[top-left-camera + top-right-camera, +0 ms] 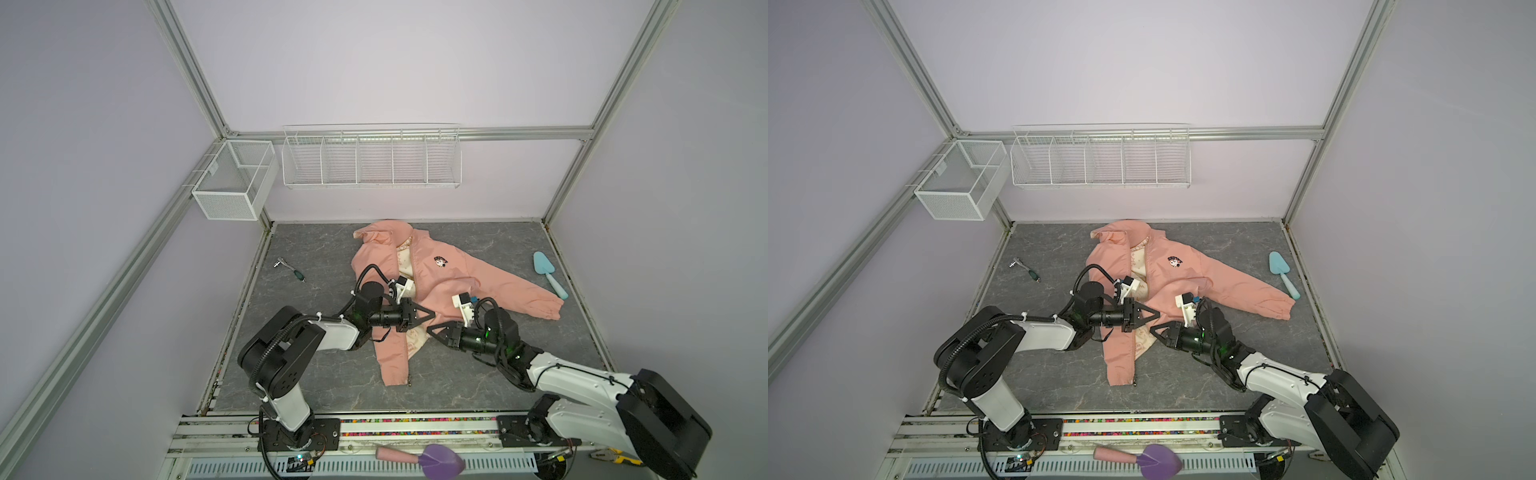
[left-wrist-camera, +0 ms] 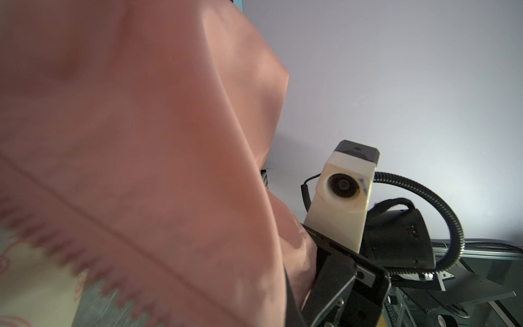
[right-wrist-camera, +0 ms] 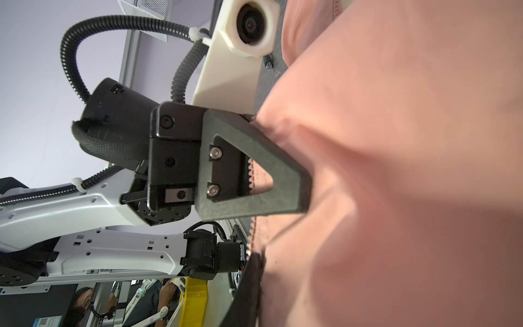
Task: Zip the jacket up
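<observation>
While pinched at two points near its open front, salmon-pink hooded zip jacket [image 1: 453,286] lies front-up on grey marbled table [image 1: 316,374], hood toward the back wall [image 1: 415,83].
Left hand [image 1: 432,315]: closed tight on pink cloth right at the row of pink zip teeth [image 3: 252,175], which show through its finger frame in the right wrist view. Right hand [image 1: 429,328]: jaws drawn together on pink cloth just beside it, fabric bunching at the tip. Cloth runs from one grip to the other, probably so the front edge is held taut and lifted off the exposed cream patterned lining [image 1: 406,262]. Which front panel each grips cannot be told. Small dark zip pull [image 1: 409,381] sits at the hem, so zipping appears not yet begun.
</observation>
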Robot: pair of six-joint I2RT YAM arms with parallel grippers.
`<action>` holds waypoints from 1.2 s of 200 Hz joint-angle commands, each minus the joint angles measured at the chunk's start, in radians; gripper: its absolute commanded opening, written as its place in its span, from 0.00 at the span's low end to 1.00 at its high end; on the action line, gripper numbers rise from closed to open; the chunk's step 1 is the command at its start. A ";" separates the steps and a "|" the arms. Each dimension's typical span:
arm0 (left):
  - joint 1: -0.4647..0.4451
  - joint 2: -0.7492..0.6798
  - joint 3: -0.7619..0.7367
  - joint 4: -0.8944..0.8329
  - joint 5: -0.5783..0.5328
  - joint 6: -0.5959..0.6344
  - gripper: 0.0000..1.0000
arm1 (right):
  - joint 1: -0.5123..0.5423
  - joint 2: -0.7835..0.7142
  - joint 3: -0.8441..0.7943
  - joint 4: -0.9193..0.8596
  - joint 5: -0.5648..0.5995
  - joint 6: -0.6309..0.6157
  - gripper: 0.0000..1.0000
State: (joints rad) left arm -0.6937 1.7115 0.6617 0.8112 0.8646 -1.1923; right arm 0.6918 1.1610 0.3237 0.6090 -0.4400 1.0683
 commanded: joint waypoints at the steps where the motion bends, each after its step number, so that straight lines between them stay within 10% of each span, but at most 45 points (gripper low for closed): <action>1: 0.003 -0.005 -0.014 0.028 0.014 0.007 0.00 | 0.005 0.009 0.020 0.044 -0.014 0.017 0.13; 217: 0.004 -0.014 -0.014 0.021 0.008 0.007 0.00 | 0.003 0.063 0.026 0.075 -0.049 0.019 0.06; 240: 0.009 -0.041 -0.024 -0.017 -0.010 0.024 0.19 | 0.003 0.048 0.041 0.006 -0.038 -0.009 0.06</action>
State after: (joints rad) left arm -0.6937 1.7100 0.6514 0.8097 0.8612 -1.1927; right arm 0.6918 1.2160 0.3309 0.6483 -0.4725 1.0760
